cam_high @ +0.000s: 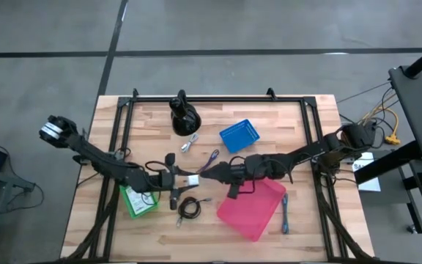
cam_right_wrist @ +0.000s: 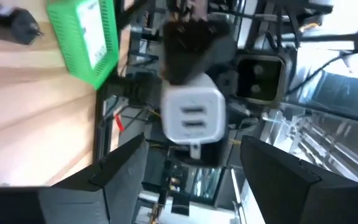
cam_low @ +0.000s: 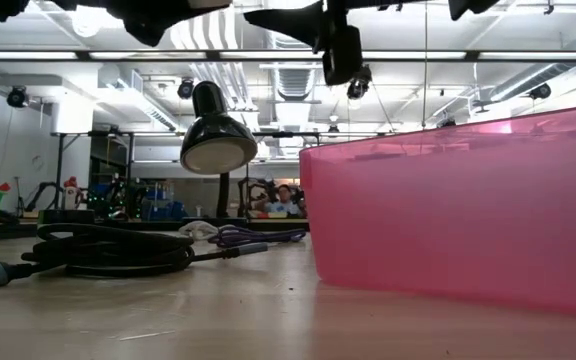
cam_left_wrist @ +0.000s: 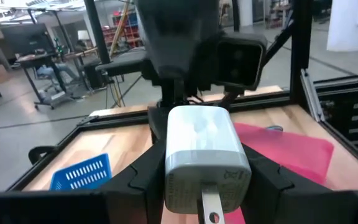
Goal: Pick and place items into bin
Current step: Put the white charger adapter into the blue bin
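My left gripper (cam_high: pixel 182 180) (cam_left_wrist: pixel 204 186) is shut on a white charger block (cam_high: pixel 193 180) (cam_left_wrist: pixel 201 149) above the table's middle. My right gripper (cam_high: pixel 205 173) (cam_right_wrist: pixel 194 174) faces it from the table's right, open. Its fingers stand wide on either side of the block's port end (cam_right_wrist: pixel 191 121) without touching. On the table lie a black coiled cable (cam_high: pixel 189 207) (cam_low: pixel 108 250), a purple cable (cam_high: pixel 211 158) (cam_low: pixel 253 237), a blue cable (cam_high: pixel 285 216) and a silver connector (cam_high: pixel 190 143). The pink bin (cam_high: pixel 251 209) (cam_low: pixel 468 210) sits near the front. My left gripper pinches the white charger block between its two fingers (cam_left_wrist: pixel 135 180), on the block's side faces (cam_left_wrist: pixel 174 168). The fingers come level from the table's left. The block is lifted clear of the table, its metal prong (cam_left_wrist: pixel 210 208) pointing back toward the wrist.
A black rounded stand (cam_high: pixel 184 117) (cam_low: pixel 213 140) is at the far edge, a blue basket (cam_high: pixel 239 136) (cam_left_wrist: pixel 82 174) to its right. A green basket (cam_high: pixel 139 199) (cam_right_wrist: pixel 89 40) lies under the left arm. A dark frame (cam_high: pixel 218 97) runs round the table.
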### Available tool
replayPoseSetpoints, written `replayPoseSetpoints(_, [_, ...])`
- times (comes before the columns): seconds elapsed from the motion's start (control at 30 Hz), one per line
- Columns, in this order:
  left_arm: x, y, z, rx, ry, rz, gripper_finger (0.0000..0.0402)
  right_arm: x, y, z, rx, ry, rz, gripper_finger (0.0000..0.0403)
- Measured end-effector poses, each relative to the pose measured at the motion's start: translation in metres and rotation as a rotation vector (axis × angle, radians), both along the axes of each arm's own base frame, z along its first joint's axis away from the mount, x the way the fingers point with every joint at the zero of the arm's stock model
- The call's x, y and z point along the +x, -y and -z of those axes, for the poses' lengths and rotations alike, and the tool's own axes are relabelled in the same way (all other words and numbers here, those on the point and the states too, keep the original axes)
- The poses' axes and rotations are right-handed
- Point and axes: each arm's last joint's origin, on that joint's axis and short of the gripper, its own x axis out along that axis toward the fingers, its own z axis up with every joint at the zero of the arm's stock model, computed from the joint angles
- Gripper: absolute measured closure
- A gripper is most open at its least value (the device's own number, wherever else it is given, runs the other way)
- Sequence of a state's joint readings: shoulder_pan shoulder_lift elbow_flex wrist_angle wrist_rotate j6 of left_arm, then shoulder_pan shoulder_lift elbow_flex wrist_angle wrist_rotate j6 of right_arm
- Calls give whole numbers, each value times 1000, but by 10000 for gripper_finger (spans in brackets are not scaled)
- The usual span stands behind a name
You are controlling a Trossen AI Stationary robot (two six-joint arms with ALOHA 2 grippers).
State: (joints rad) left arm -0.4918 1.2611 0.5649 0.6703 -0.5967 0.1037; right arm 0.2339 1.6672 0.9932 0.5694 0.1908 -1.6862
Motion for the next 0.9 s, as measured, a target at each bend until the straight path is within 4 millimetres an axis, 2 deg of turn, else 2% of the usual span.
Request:
replayPoseSetpoints(0.43, [6,-5,-5,-47,59,-15,268,0,-1,-1,1,5,-13,147])
replayPoseSetpoints(0.7, [14,-10,-3,-72,60,5,268,3,-2,-10,8,29,-16,157])
replayPoseSetpoints(0.9, [17,-11,-3,-71,59,4,268,3,-1,-9,8,15,-17,166])
